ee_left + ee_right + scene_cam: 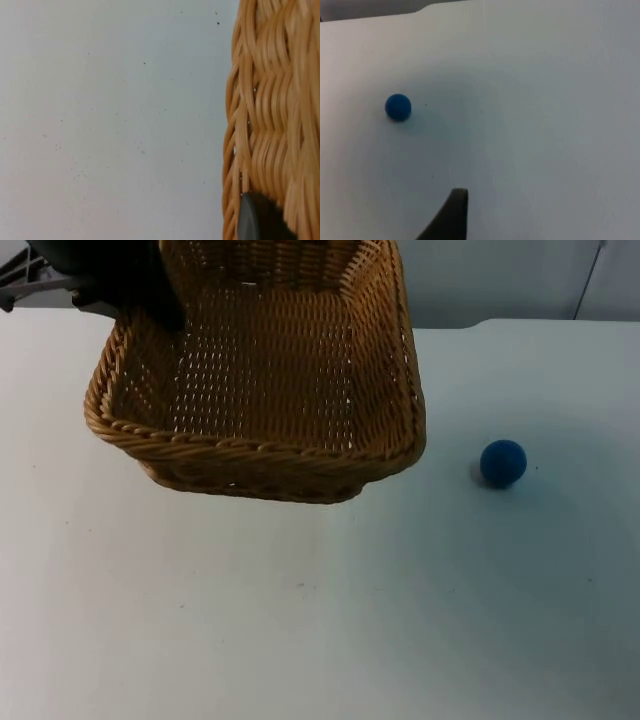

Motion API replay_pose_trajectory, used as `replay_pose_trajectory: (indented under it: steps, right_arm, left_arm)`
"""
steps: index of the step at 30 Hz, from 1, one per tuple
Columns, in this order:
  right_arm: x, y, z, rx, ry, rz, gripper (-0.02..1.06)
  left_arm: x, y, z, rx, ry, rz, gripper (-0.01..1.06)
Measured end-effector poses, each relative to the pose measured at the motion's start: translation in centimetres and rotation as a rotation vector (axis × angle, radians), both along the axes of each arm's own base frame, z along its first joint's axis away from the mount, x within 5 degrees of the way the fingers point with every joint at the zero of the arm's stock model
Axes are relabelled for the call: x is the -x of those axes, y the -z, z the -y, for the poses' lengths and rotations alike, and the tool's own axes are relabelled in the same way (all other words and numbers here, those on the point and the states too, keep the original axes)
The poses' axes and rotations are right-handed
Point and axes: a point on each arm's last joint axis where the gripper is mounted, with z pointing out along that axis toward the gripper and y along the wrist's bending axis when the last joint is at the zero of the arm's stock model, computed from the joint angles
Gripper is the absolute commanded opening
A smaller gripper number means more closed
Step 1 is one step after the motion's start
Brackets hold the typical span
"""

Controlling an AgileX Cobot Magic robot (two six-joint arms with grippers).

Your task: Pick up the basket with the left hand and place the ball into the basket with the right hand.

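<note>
The woven wicker basket (262, 390) is tilted and raised off the white table at the back left. My left gripper (160, 308) is shut on its left rim. In the left wrist view the basket's wall (270, 115) stands close, with a black fingertip (257, 220) pressed against it. A small blue ball (502, 462) rests on the table to the right of the basket, apart from it. The ball (398, 107) also lies some way ahead of my right gripper (452, 215), which hovers above the bare table.
The white table top (300, 620) stretches open in front of the basket and around the ball. The grey partition wall (500, 280) closes off the back edge.
</note>
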Motion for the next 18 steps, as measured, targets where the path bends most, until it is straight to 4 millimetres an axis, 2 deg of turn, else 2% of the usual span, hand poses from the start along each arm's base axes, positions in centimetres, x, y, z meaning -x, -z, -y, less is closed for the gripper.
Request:
replay_pose_trajectory:
  steps: [4, 5, 9, 10, 11, 13, 14, 15, 16, 18]
  right_arm:
    - [-4.2, -2.8, -0.3, -0.009, -0.047, 0.011, 1.04]
    - [-4.2, -2.8, -0.3, -0.009, -0.047, 0.011, 1.04]
    - [-9.3, -4.3, -0.4, -0.013, -0.057, -0.059, 1.04]
    - [-9.3, -4.3, -0.4, -0.013, -0.057, -0.059, 1.04]
    - [-11.5, -4.6, -0.6, -0.011, -0.078, -0.080, 1.04]
    - [-13.7, -4.8, -1.1, -0.009, -0.106, -0.083, 1.04]
    - [-16.3, -4.7, -1.8, -0.002, -0.133, -0.089, 1.04]
    - [-17.9, -4.6, -2.3, 0.007, -0.142, -0.094, 1.04]
    - [-17.9, -4.6, -2.3, 0.007, -0.142, -0.094, 1.04]
    - [-21.5, -3.4, -3.9, 0.045, -0.170, -0.133, 1.04]
  left_arm:
    - [0.1, -0.4, 0.0, 0.002, 0.000, 0.009, 0.00]
    - [0.1, -0.4, 0.0, 0.002, 0.000, 0.009, 0.00]
    - [0.1, -0.4, 0.0, 0.003, 0.000, 0.011, 0.00]
    - [0.1, -0.4, 0.0, 0.003, 0.000, 0.011, 0.00]
    - [0.1, -0.5, 0.0, 0.003, -0.001, 0.013, 0.00]
    - [0.0, -0.5, 0.0, 0.003, -0.005, 0.022, 0.00]
    - [0.0, -0.5, 0.0, 0.003, -0.006, 0.024, 0.00]
    - [0.0, -0.5, 0.0, 0.003, -0.006, 0.024, 0.00]
    - [0.0, -0.5, 0.0, 0.003, -0.006, 0.024, 0.00]
    - [0.0, -0.5, 0.0, 0.004, -0.008, 0.025, 0.00]
